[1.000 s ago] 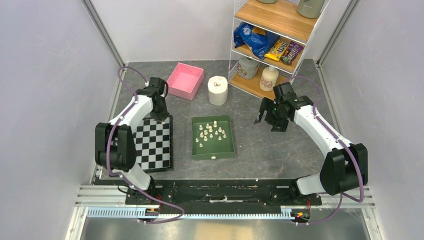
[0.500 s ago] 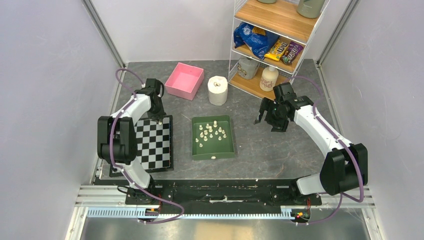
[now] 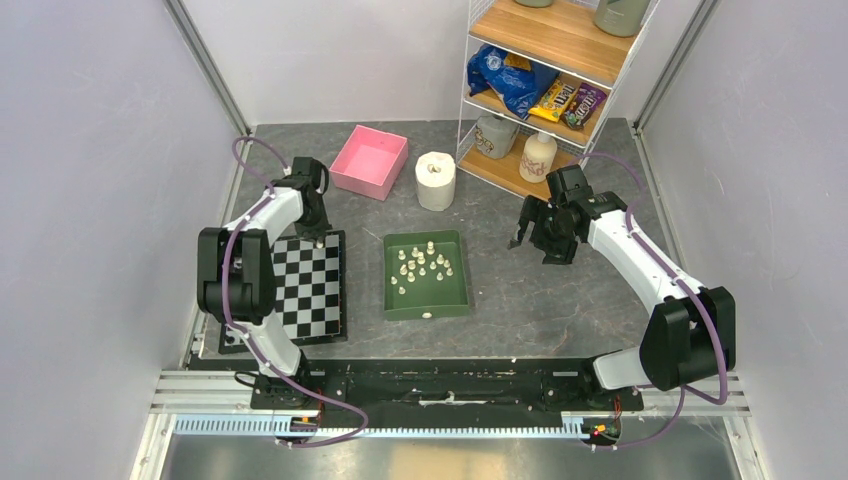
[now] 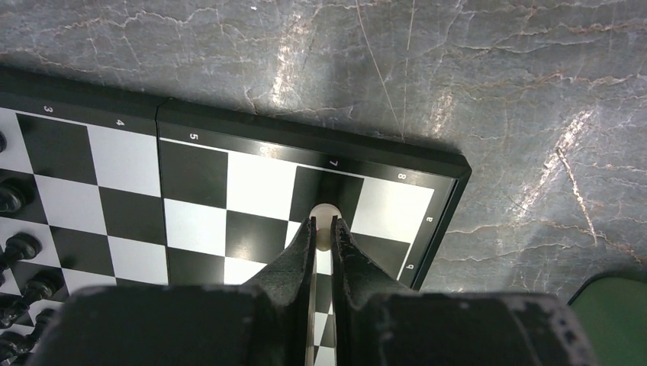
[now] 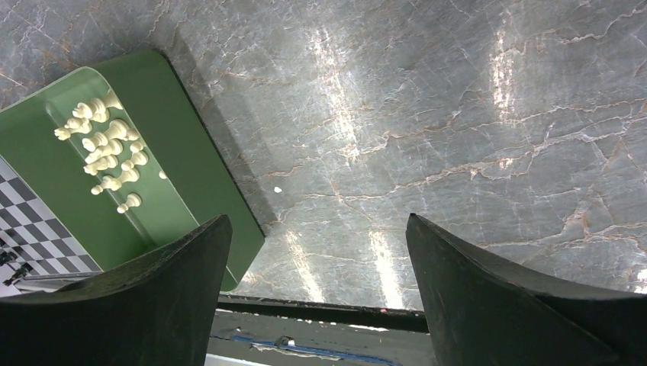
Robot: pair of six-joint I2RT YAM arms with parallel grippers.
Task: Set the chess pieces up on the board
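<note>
The checkered board (image 3: 300,290) lies at the left. My left gripper (image 3: 318,238) is at its far right corner, shut on one cream-white chess piece (image 4: 326,221) over the black square by the mark 7 on the board (image 4: 191,183). Several more cream-white chess pieces (image 3: 422,265) lie in the green tray (image 3: 455,300); they also show in the right wrist view (image 5: 103,152). My right gripper (image 3: 530,235) is open and empty above the bare table, right of the tray. Black pieces (image 4: 19,248) stand along the board's left side in the left wrist view.
A pink box (image 3: 370,163) and a white paper roll (image 3: 435,180) stand at the back. A wire shelf (image 3: 545,90) with snacks and bottles stands at the back right. The green tray's edge (image 5: 214,175) shows at the left of the right wrist view.
My left gripper moved a little down and sideways at the board's far right corner with the piece. The right arm has barely moved.
</note>
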